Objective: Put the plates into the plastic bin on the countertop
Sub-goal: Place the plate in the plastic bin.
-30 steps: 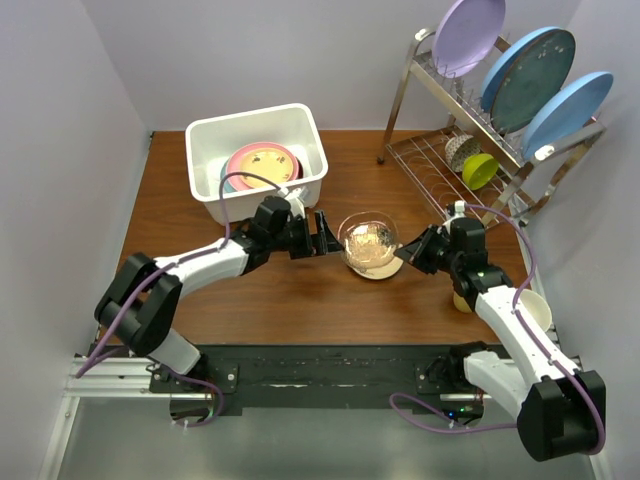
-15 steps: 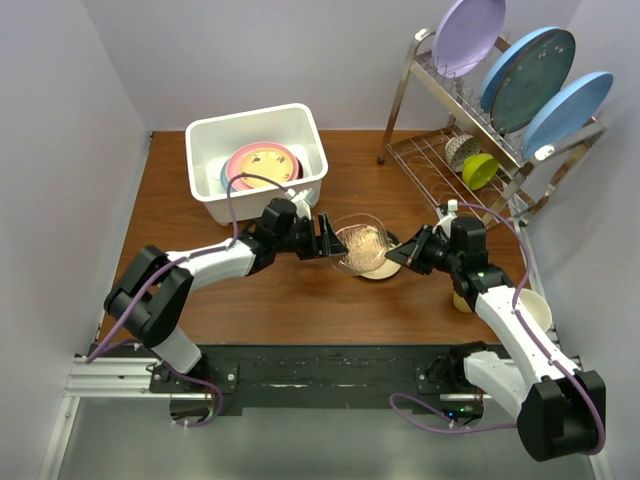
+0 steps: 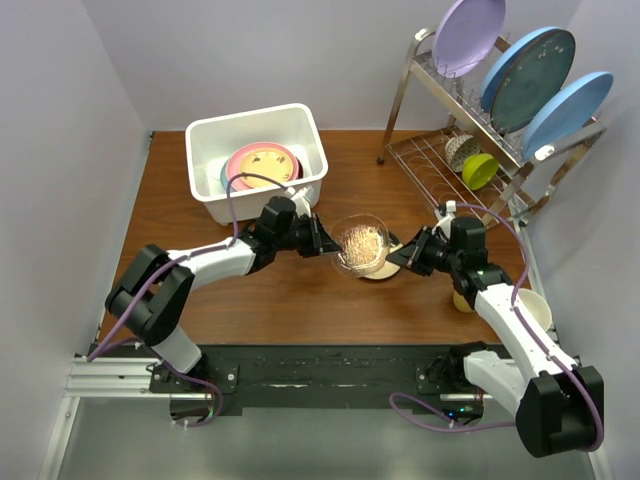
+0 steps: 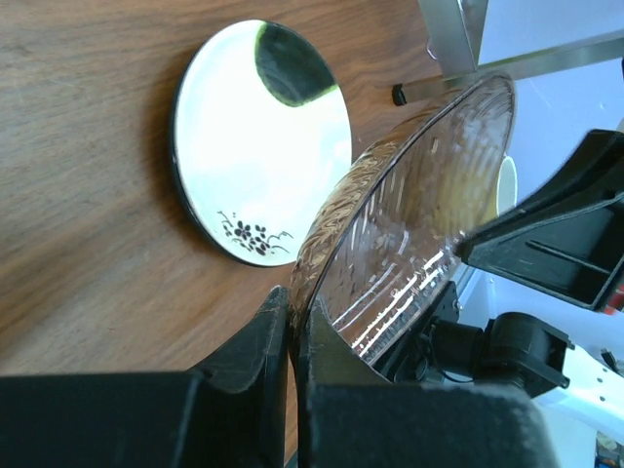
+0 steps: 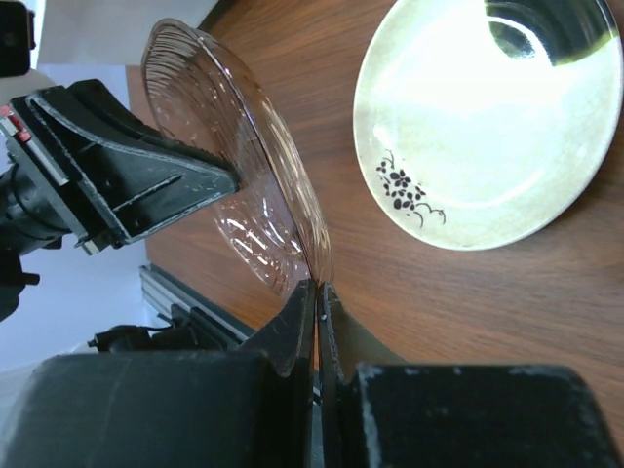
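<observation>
The clear glass plate [image 3: 360, 243] hangs tilted above the middle of the desk [image 3: 300, 300], caught between the two arms. The left end effector [image 3: 322, 243] is clenched on its left rim, and the right end effector [image 3: 405, 252] is clenched on the opposite rim. In the left wrist view the fingers [image 4: 278, 327] pinch the ribbed edge with almost no gap, and the glass slants up and away toward the other arm. The right wrist view shows the same thin grip on the near edge. Under the glass, flat on the desk, lies a small cream plate [image 4: 253, 136] with a black flower sprig. From above it is mostly covered, with only its lower right edge showing. The plastic bin [image 3: 250, 113] stands at the back left of the desk, close beside the left end effector and well apart from the right one. It holds a pink plate [image 3: 262, 162] on top, and only a pale blue edge of the plate beneath it shows. What else lies under those cannot be made out.
</observation>
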Tool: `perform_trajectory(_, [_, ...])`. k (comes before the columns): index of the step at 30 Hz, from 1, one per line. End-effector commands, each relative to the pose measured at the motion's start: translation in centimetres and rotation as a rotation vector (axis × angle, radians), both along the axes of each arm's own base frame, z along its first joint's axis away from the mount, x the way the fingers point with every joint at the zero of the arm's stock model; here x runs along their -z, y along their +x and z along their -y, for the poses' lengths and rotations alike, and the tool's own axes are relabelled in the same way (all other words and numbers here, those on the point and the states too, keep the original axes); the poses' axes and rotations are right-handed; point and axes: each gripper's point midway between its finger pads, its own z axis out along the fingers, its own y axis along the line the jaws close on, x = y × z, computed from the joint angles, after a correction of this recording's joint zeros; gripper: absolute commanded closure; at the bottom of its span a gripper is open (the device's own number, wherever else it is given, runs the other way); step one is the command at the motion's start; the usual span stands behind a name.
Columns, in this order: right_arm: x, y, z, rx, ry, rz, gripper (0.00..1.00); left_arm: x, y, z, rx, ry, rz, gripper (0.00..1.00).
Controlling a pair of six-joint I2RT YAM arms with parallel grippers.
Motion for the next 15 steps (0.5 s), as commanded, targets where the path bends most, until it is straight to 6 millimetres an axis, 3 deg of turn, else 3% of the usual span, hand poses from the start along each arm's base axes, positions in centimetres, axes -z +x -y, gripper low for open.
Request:
perform_trajectory(1, [-2.1, -0.1, -1.2, -0.073, 0.038, 0.069, 0.73, -1.5, 0.4, 0.7, 0.009, -0.022, 0.053, 1.0])
perform_trajectory(2, [-1.9, -0.2, -1.1, -0.071, 0.032, 0.061, 0.6, -1.5, 0.5, 0.7, 0.007, -0.018, 0.052, 1.0])
perform_trajectory(3, [-1.9, -0.2, -1.0, -0.068, 0.026, 0.063, 0.41, -1.5, 0.5, 0.6, 0.006, -0.016, 0.053, 1.0])
perform_trajectory(6, [-1.7, -0.2, -0.7, -0.059, 0.008, 0.061, 0.18, -1.5, 0.4, 0.5, 0.004, -0.012, 0.055, 1.0])
perform_trajectory(9, [-1.5, -0.3, -0.3, -0.047, -0.016, 0.057, 0.08, -1.6, 0.4, 0.4, 0.0, -0.009, 0.055, 1.0])
perform_trajectory(15, [-1.1, -0.4, 0.0, -0.038, -0.038, 0.047, 0.03, -2.2, 0.7, 0.4, -0.003, -0.002, 0.074, 1.0])
